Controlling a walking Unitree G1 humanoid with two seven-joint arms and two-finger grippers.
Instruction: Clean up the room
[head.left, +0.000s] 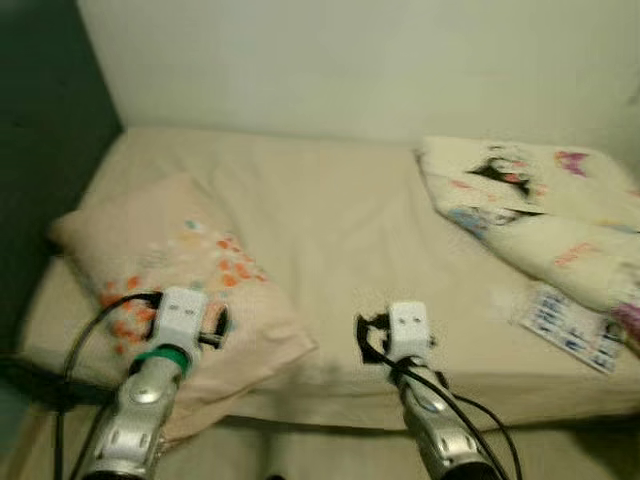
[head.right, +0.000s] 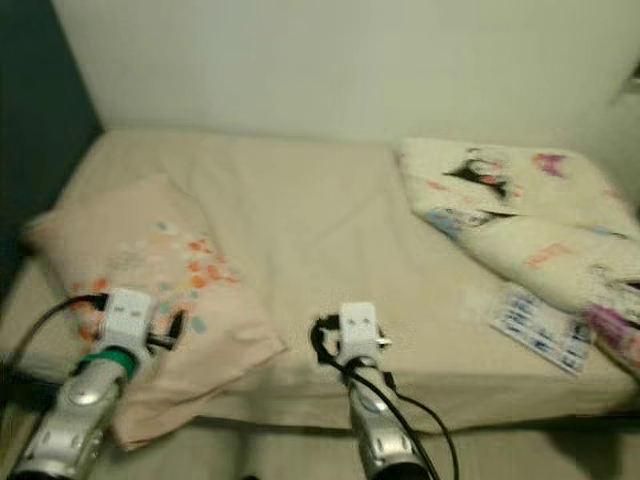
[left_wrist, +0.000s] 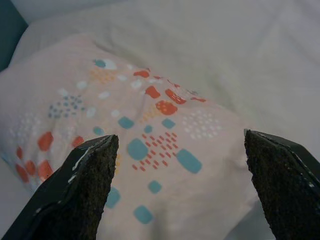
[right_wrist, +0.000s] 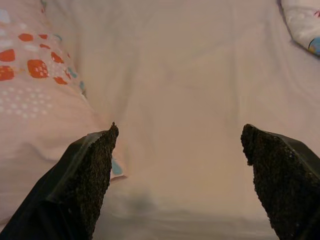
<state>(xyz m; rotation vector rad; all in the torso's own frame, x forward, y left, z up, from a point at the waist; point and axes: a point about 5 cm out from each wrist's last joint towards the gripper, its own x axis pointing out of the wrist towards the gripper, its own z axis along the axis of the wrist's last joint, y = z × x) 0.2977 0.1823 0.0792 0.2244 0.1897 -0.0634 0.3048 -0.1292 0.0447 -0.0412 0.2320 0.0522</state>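
There is one bed (head.left: 330, 230) with a plain cream sheet, pushed up against a pale wall (head.left: 350, 60). On the bed lies one pillow (head.left: 170, 280). It is pink with orange, blue and white spots, and it sits on the robot's left side of the bed, with one corner hanging a little over the front edge. On the right side lies one blanket (head.left: 540, 215), all bunched up, cream with cartoon pictures on it. Its far right end is cut off by the edge of the picture. Just in front of the blanket is one flat white thing with blue marks (head.left: 572, 325). It is too blurry to tell what it is.

There are two arms, each with one pincer. The left pincer (left_wrist: 180, 185) hangs over the pillow with its two black fingers spread wide, holding nothing. The right pincer (right_wrist: 180, 175) hangs over the bare sheet near the front edge of the bed, just beside the pillow's corner. Its two fingers are spread wide too, with nothing between them.

A dark wall (head.left: 40, 150) stands at the left of the bed.
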